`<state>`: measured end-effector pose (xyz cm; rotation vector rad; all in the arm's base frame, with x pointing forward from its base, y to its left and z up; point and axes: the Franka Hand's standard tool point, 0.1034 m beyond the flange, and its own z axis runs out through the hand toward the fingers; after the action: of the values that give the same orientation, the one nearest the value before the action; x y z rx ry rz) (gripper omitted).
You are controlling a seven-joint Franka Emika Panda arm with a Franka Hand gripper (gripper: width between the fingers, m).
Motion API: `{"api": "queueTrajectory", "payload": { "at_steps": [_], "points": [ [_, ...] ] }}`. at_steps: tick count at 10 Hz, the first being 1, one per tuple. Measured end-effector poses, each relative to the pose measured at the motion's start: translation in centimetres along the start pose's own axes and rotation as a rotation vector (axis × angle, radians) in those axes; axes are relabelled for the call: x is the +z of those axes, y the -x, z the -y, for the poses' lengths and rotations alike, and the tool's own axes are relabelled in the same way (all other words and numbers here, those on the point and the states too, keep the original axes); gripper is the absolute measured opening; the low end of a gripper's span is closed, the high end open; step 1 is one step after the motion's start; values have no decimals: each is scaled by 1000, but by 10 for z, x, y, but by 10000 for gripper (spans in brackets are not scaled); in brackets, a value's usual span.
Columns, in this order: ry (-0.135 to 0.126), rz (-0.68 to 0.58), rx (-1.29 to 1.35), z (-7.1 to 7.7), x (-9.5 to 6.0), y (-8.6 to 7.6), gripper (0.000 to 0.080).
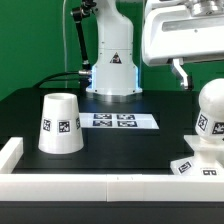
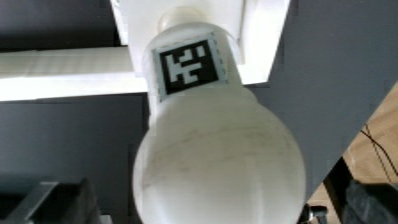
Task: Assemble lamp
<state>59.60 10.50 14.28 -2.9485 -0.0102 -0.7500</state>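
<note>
- Lamp bulb (image 1: 213, 103): stands upright on the flat square base (image 1: 192, 166) at the exterior view's right, one tag facing the camera.
- Shade (image 1: 60, 124): sits wide end down on the black table (image 1: 150, 145) at the exterior view's left, well apart from bulb and base, with a tag on its side.
- Gripper (image 1: 183, 74): hangs above the bulb, a little toward the exterior view's left of its top, touching nothing; fingers (image 2: 317, 212) spread, the bulb's rounded head between them in the wrist view, nothing pinched.
- Marker board (image 1: 118, 121): lies flat between shade and bulb, in front of the arm's pedestal (image 1: 112, 70).
- White rail (image 1: 100, 186): runs along the table's near edge.
</note>
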Motion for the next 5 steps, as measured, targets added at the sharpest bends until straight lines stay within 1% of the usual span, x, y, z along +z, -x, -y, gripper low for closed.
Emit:
{"api": "queueTrajectory", "payload": {
  "at_steps": [1,2,3,4,5],
  "points": [
    [-2,91,-13,-4,5,7,698],
    [-12,212,-13,-7,7,6,698],
    [-16,234,-9,-9,7,-5,698],
    [-23,315,-6,-10,8,0,698],
    [-30,379,1,-10,7,-2,698]
  ]
}}
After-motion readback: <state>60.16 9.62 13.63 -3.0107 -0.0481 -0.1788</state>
